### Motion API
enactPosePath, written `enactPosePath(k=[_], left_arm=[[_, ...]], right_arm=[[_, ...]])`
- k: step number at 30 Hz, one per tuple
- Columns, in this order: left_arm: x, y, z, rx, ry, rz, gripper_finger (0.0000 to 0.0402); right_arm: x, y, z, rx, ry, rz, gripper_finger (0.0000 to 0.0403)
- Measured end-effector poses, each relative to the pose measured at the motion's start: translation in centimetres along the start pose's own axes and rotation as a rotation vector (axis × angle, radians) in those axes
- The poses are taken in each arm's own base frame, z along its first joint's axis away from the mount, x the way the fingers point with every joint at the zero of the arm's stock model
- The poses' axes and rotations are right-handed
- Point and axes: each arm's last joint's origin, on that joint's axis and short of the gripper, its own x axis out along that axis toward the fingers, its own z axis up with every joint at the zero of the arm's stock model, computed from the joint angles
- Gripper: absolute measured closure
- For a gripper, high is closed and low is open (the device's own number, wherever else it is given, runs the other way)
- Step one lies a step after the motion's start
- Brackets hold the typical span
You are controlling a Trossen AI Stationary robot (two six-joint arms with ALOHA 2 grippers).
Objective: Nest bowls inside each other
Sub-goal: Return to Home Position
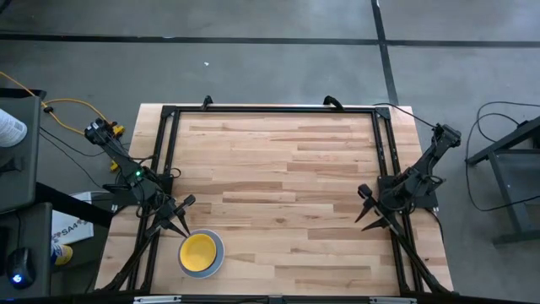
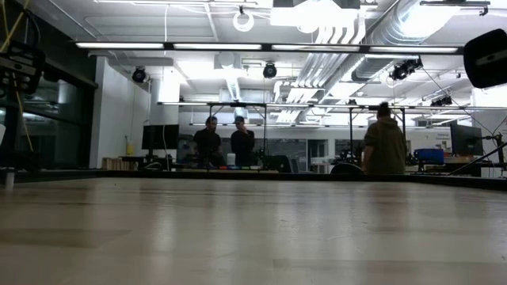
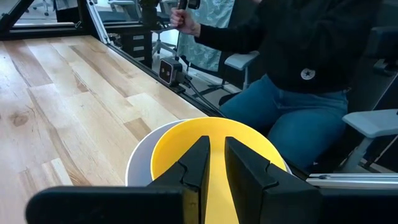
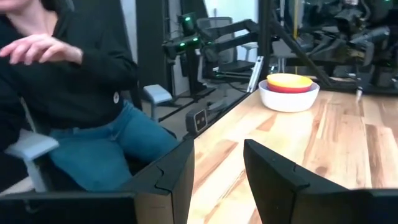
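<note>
Left gripper (image 3: 217,144): fingers parted by narrow slit, gripping nothing. Hovers just behind and above bowl stack (image 1: 201,253); judged clear of it because nesting looks complete.

Right gripper (image 4: 217,149): fingers apart, empty, waiting near right table edge. Stack well ahead of it, across wooden table (image 1: 287,169).

Stack order: large white round plastic bowl (image 4: 288,101) outermost, being widest. Red plastic bowl (image 4: 290,89) shows as rim band inside it. Small yellow plastic bowl (image 4: 289,81) on top.

Count: one stack, three bowls visible, one per colour. Any others inside are hidden.

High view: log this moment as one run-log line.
bowls: nested, yellow on top, white outermost | left gripper: beside bowls, jaws apart, empty | right gripper: right edge, jaws apart, empty
</note>
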Motion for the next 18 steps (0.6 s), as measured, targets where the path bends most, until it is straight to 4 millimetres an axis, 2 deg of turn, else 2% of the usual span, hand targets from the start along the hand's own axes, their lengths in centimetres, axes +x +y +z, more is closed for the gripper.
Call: enactPosePath(k=[18], left_arm=[[0.00,0.00,0.00,0.000,0.000,-0.001,0.0352]], right_arm=[[0.07,0.05,-0.21,-0.048,0.023,0.016,0.0270]])
